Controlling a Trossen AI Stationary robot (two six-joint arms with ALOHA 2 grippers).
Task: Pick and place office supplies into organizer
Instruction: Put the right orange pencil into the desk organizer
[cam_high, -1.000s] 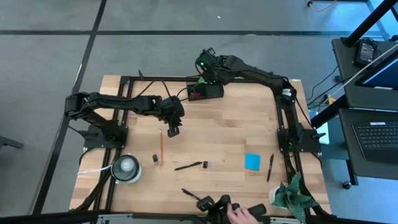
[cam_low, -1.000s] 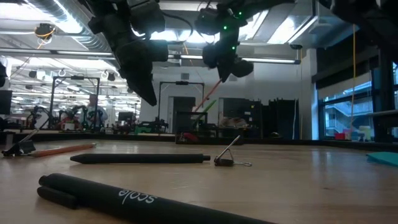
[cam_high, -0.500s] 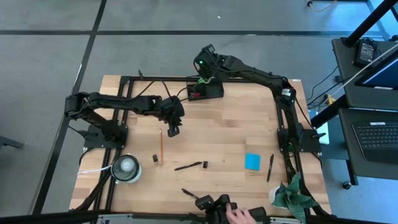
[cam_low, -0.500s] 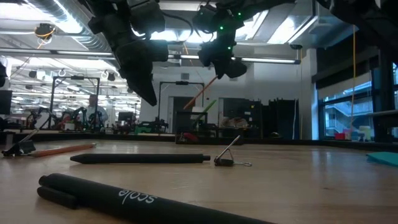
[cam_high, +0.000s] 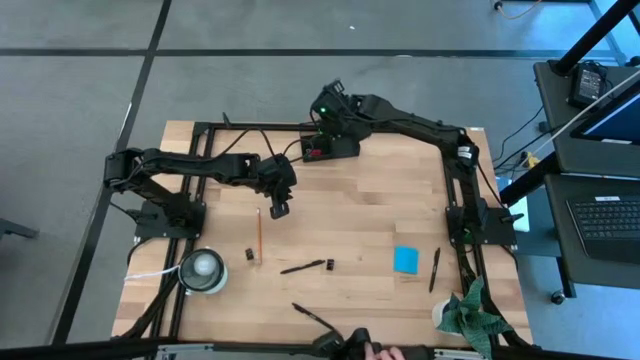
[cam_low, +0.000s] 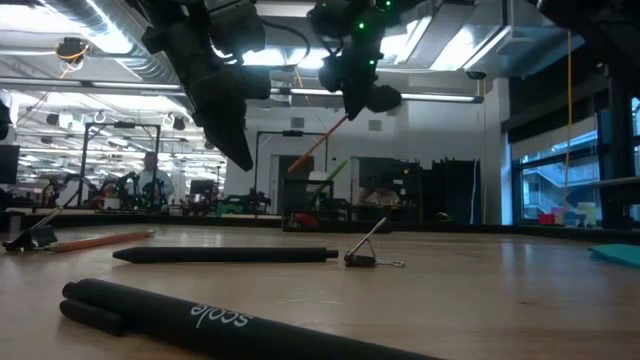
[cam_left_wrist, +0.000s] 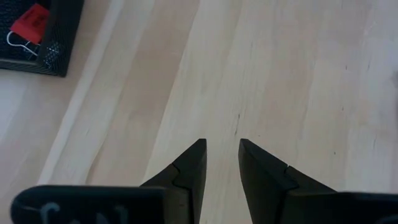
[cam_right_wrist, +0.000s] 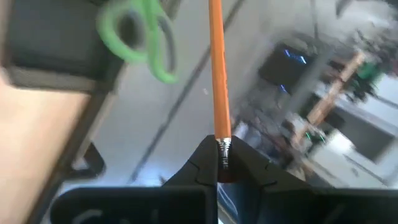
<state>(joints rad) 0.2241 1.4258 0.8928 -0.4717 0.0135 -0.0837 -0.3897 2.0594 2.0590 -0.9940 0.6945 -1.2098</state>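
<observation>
The black organizer (cam_high: 338, 148) stands at the table's far edge, with green-handled scissors (cam_right_wrist: 140, 37) upright in it and a red piece (cam_left_wrist: 28, 20) and a clip in one compartment. My right gripper (cam_low: 362, 100) hangs above it, shut on an orange pencil (cam_low: 318, 145). My left gripper (cam_high: 278, 208) hovers open over bare wood at mid-left, nothing between its fingers (cam_left_wrist: 198, 155). On the table lie a second pencil (cam_high: 258, 235), black pens (cam_high: 301, 267) (cam_high: 435, 270), a blue note pad (cam_high: 405, 260) and small clips (cam_high: 249, 254). My right gripper pinches the pencil's metal-ferrule end (cam_right_wrist: 222, 147) between its two fingertips. The pencil runs straight on ahead of the fingers. In the low view it slants down from the gripper, lifted clear, its free end (cam_low: 293, 168) in the air above the organizer.
A white round roll (cam_high: 203, 268) sits near the front left corner and a green plant in a white pot at the front right. Another pen (cam_high: 305, 312) lies by the near edge, where a person's hand (cam_high: 380, 351) shows. A black metal frame (cam_high: 200, 180) borders the table.
My right gripper has risen a little over the organizer and rolled its wrist, still shut on the pencil. The pencil has come up with it and now slants less steeply. The person's hand at the near edge has drawn back.
</observation>
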